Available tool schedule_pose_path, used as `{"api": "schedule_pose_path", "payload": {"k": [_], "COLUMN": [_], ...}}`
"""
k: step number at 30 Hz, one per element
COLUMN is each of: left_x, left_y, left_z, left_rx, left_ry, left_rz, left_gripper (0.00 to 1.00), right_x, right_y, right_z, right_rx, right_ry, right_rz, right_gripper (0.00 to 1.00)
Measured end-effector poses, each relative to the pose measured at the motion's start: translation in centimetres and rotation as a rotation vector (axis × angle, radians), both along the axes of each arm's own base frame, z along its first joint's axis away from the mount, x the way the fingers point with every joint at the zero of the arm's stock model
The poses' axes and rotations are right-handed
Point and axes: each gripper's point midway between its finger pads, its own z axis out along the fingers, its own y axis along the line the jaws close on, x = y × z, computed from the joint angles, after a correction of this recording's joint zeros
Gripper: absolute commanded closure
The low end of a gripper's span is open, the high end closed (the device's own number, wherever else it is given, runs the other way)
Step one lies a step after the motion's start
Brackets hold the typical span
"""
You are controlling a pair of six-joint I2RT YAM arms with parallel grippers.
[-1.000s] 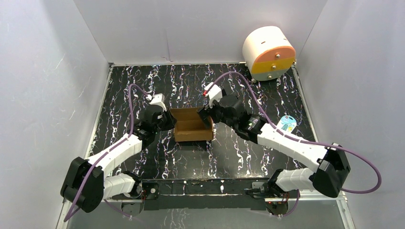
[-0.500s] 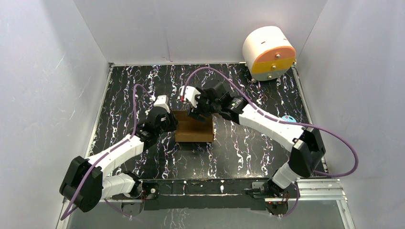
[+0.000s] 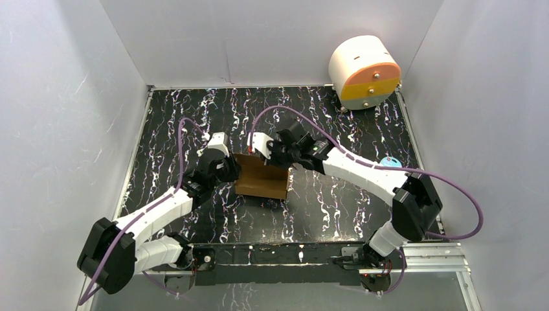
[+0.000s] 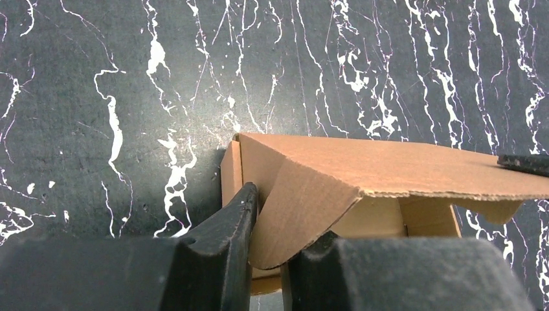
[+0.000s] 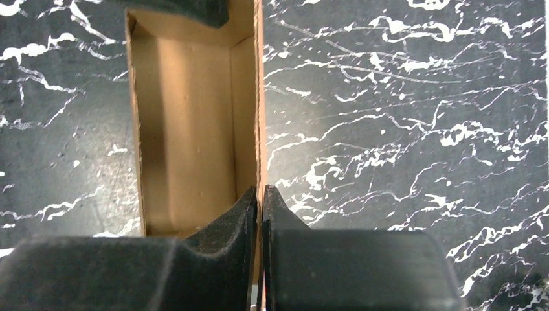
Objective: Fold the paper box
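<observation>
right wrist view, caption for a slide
Right tool pinching a side wall of the open paper box on the marbled table

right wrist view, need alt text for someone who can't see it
The right gripper, its black fingers nearly together, pinches one thin side wall of the open brown paper box, whose bare inside runs up the left of the frame. The black table with white veining fills the rest.

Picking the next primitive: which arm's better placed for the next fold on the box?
Right, probably. The right gripper is shut on a long wall of the paper box, so it can swing that over. The left gripper clamps an end flap, better for anchoring.
</observation>
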Motion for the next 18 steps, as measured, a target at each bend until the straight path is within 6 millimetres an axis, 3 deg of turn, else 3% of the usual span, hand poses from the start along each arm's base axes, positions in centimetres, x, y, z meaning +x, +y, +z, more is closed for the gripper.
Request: {"api": "schedule_pose_path", "payload": {"k": [4,11,18], "left_x": [-0.4,-1.4,-2.8], "left_y": [0.1,0.1,0.6], "left_z": [-0.2,-1.1,-1.3], "left_rx": [-0.006,-0.040,-0.087], "left_ry": [-0.001,0.009,0.002], "left_rz": [-0.004,-0.016,-0.010], "left_gripper": [0.82,0.79,0.66], "right_x": [-1.0,-1.6,-2.4], "right_y": [-0.7,-0.3,0.5], "right_z": [-0.5,-0.6,-1.2], "right_rx": [-0.009,-0.027,-0.069], "right_ry": [-0.009,-0.074,-0.155], "right_rz": [0.023,0.045,0.052], "right_gripper": [0.87,0.94,0.98]}}
